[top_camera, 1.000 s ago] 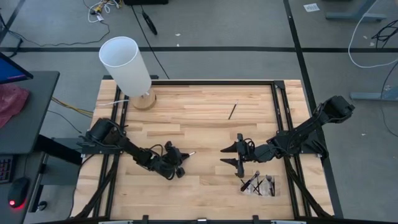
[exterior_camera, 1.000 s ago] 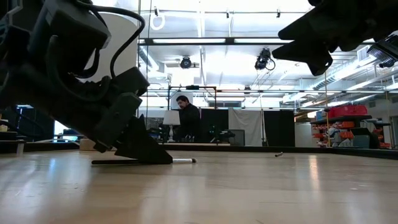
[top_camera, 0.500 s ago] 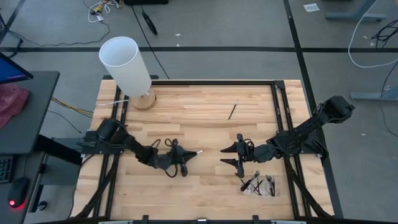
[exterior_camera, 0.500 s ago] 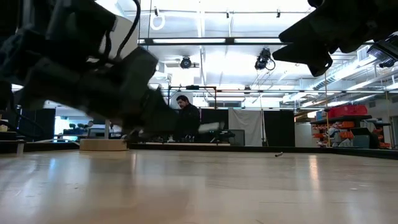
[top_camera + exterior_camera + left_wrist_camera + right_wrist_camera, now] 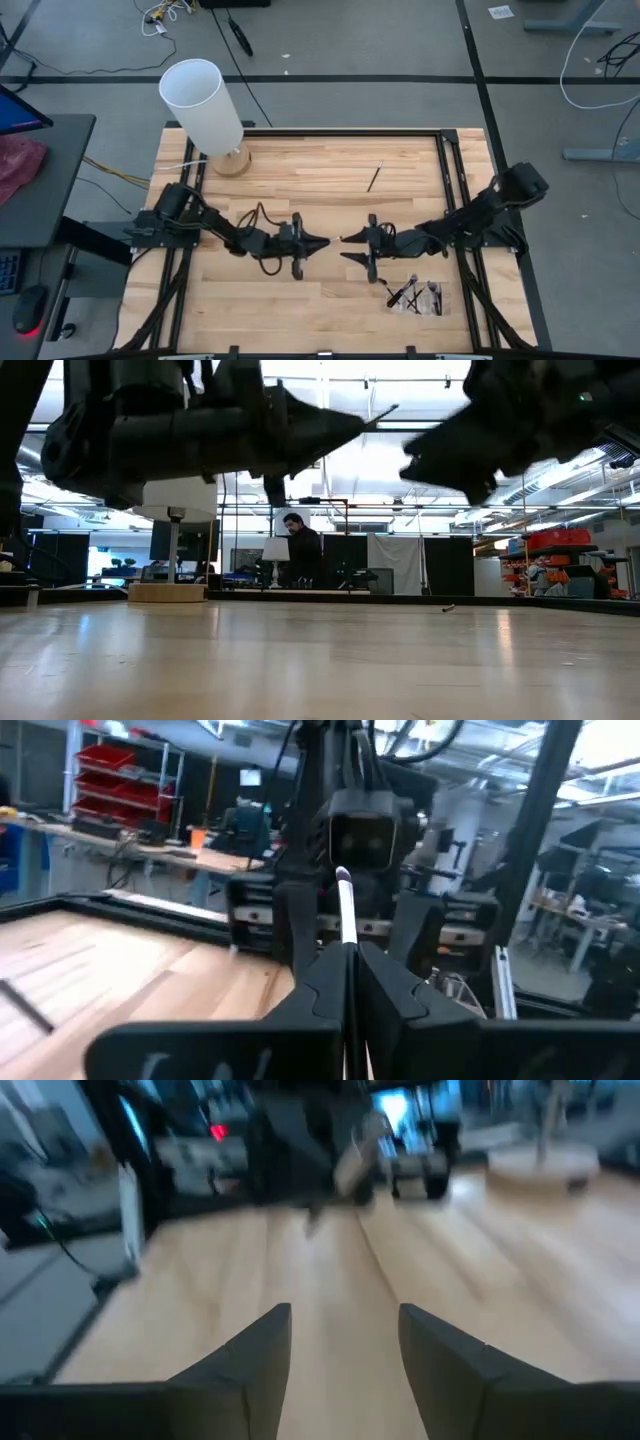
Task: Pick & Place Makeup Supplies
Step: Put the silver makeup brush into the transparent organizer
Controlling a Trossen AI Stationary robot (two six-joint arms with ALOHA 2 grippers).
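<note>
Since a second ago, our left gripper point(image 5: 318, 243) lifted brush point(image 5: 345, 915) off table point(image 5: 330, 170), now pinched shut on it mid-table. Right gripper point(image 5: 347, 250) moved in facing it, fingers wide, empty. We judge handover next.

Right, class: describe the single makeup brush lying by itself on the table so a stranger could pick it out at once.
Start at the wooden table and find the big white cylinder at its far left corner. Look along that far side towards the right: the lone brush lies flat on bare wood. Unlike the brushes heaped in the pile near the front edge, it touches nothing.
</note>
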